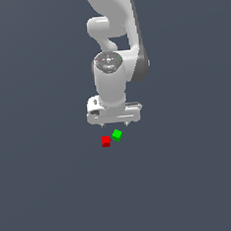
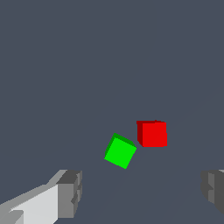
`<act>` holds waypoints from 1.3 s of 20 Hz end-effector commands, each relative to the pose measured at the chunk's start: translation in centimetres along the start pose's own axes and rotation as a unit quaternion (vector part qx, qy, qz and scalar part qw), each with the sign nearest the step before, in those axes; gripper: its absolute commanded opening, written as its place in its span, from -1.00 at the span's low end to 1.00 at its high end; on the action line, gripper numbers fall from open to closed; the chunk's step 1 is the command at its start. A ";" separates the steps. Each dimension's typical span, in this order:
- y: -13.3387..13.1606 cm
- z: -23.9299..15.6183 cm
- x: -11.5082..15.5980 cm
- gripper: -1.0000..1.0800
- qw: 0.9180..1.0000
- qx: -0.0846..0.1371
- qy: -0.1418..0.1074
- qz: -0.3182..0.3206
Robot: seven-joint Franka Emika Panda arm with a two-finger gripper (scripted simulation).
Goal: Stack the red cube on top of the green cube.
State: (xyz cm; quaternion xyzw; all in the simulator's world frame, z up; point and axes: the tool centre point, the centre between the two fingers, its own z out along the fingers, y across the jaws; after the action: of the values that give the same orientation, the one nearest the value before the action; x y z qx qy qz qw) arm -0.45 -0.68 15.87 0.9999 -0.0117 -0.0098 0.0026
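One white arm, with its gripper (image 1: 114, 123) hanging wide open over the floor, nothing in it. Two tiny cubes just beyond the fingertips (image 2: 70, 192): one red cube (image 1: 106, 141), one green cube (image 1: 117, 135), side by side, close but not touching.

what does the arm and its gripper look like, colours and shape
The arm is glossy white with rounded, bulbous links and dark grey bands along one side. A round grey cap with tiny red and green marks tops the wrist joint. The gripper has a wide, flat white body. In the wrist view its fingers are blocky grey pads on a white mount. No cables show.
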 end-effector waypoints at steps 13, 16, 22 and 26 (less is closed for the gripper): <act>0.3 0.5 -0.2 0.92 0.999 0.000 0.001 -0.047; 0.4 0.8 -0.3 0.92 0.997 0.000 0.001 -0.074; 0.9 1.6 -0.6 0.92 0.990 -0.001 0.002 -0.143; 1.2 2.1 -0.7 0.92 0.981 -0.001 0.002 -0.194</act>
State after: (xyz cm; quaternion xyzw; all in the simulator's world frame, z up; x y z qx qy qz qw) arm -1.16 -1.73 13.96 0.9866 0.1628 -0.0080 0.0020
